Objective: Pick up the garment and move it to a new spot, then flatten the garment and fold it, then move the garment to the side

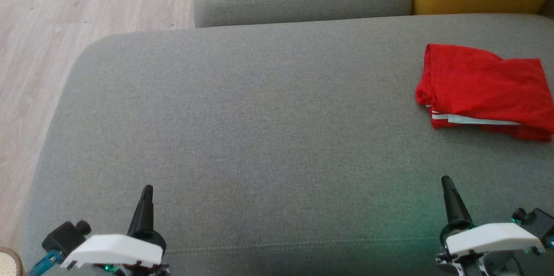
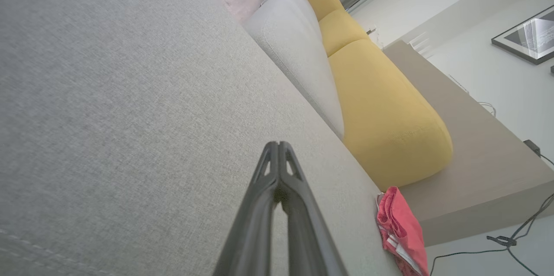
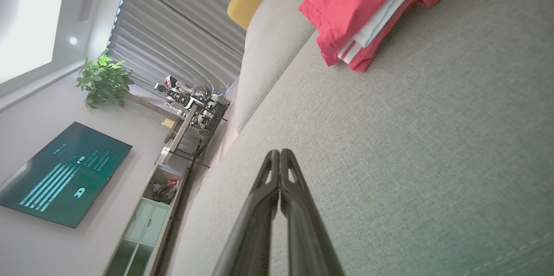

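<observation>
Resting with left gripper (image 1: pixel 146 194) and right gripper (image 1: pixel 446 183) pinched fully shut, gripping nothing. Seems the last step: folded garment (image 1: pixel 480 88) lying well beyond right fingers (image 3: pixel 296 207), aside. Next calls only for backing clear.

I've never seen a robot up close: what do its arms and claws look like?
The left claw and right claw are two long, dark, tapering fingers each, with triangular cut-outs, above a white wrist shell with black fittings.
</observation>
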